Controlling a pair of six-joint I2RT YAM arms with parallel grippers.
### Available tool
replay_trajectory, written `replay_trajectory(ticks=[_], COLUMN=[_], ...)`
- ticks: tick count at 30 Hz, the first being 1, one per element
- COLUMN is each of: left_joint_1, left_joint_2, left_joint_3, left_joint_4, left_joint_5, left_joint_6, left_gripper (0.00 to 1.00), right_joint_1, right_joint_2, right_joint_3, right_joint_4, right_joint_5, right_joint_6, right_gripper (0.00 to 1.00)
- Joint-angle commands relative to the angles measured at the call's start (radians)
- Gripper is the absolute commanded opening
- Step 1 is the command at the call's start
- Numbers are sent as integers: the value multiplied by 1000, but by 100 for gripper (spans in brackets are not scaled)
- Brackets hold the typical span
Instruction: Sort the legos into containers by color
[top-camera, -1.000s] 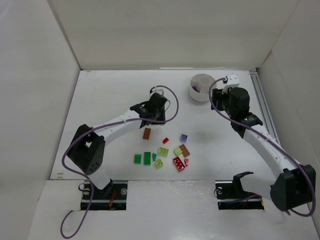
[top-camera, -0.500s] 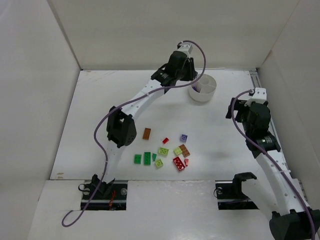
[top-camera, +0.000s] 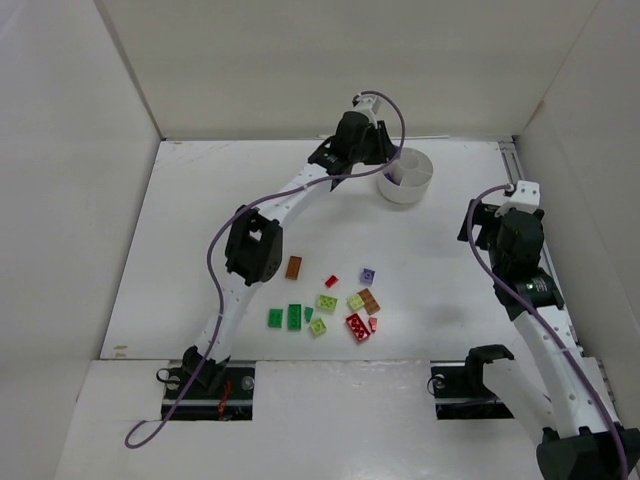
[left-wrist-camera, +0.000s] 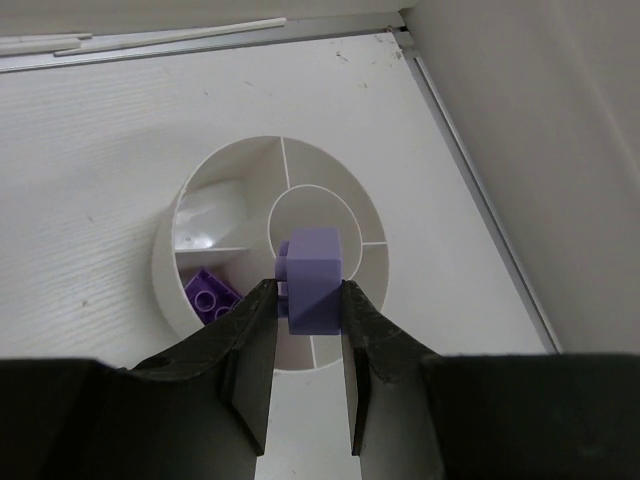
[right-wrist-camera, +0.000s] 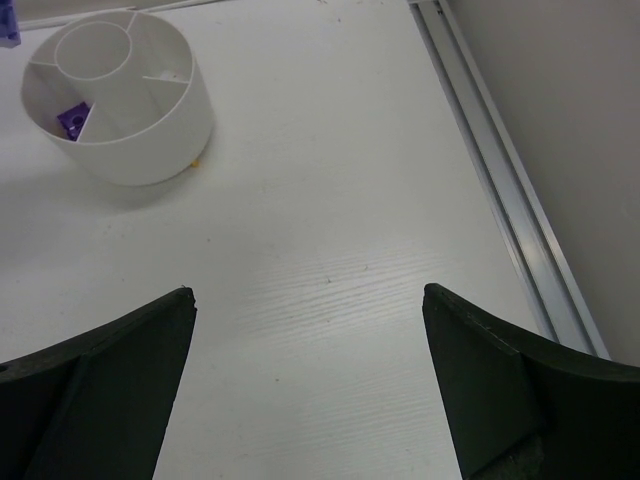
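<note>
The round white dish (top-camera: 392, 190) stands at the back of the table. My left gripper (top-camera: 383, 160) hangs over it, shut on a lavender brick (left-wrist-camera: 313, 272); the wrist view shows the gripper (left-wrist-camera: 308, 292) above the dish's near side, by the central cup (left-wrist-camera: 318, 205). A purple brick (left-wrist-camera: 208, 295) lies in the left wedge and also shows in the right wrist view (right-wrist-camera: 72, 116). My right gripper (right-wrist-camera: 308, 295) is open and empty, right of the dish (right-wrist-camera: 130, 150), over bare table. Loose legos lie in the near middle: orange-brown (top-camera: 293, 267), red (top-camera: 357, 327), lime (top-camera: 327, 302), green (top-camera: 294, 316), lavender (top-camera: 367, 274).
White walls box in the table on three sides. A metal rail (right-wrist-camera: 505, 190) runs along the right edge, close to my right arm (top-camera: 520, 260). The left arm (top-camera: 290, 195) stretches diagonally over the table's middle.
My left arm has swung from the lego pile to the dish, carrying the lavender brick. My right arm has drawn back from the dish toward the right side.
</note>
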Motion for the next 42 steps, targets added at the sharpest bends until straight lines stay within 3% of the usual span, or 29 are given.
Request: replay_trajectory(ticks=[1, 14, 15, 18, 23, 26, 31, 34, 36, 39, 42], left_joint_1=[-4, -4, -4, -4, -4, -4, -4, -4, -4, -4, -4], left_joint_2=[8, 15, 5, -23, -52, -66, -127, -182, -224, -346, -529], left_joint_3=[25, -52, -64, -109, -119, -129, -138, -129, -129, -206, -418], left_joint_4=[114, 174, 186, 195, 185, 185, 185, 174, 131, 99, 90], left_joint_5=[33, 18, 18, 9, 0, 0, 30, 52, 61, 23, -61], left_joint_6=[-44, -74, -74, -74, -74, -65, -45, -21, 20, 63, 87], left_gripper=[10, 13, 22, 31, 55, 64, 67, 84, 100, 100, 100], right_joint_1=[-6, -6, -6, -6, -16, -16, -16, -5, 23, 122, 280], right_joint_2=[2, 20, 20, 29, 29, 29, 0, 0, 23, 109, 241], right_joint_3=[15, 16, 16, 16, 16, 16, -3, -3, -3, 25, 77], right_joint_4=[-13, -22, -22, -22, -2, -2, 50, 91, 102, 102, 65], right_joint_5=[23, 23, 23, 14, 5, -18, -110, -217, -315, -370, -339], right_joint_6=[11, 11, 11, 2, 2, -9, -62, -110, -133, -159, -153], right_gripper=[100, 100, 100, 100, 100, 100, 100, 100, 100, 100, 100])
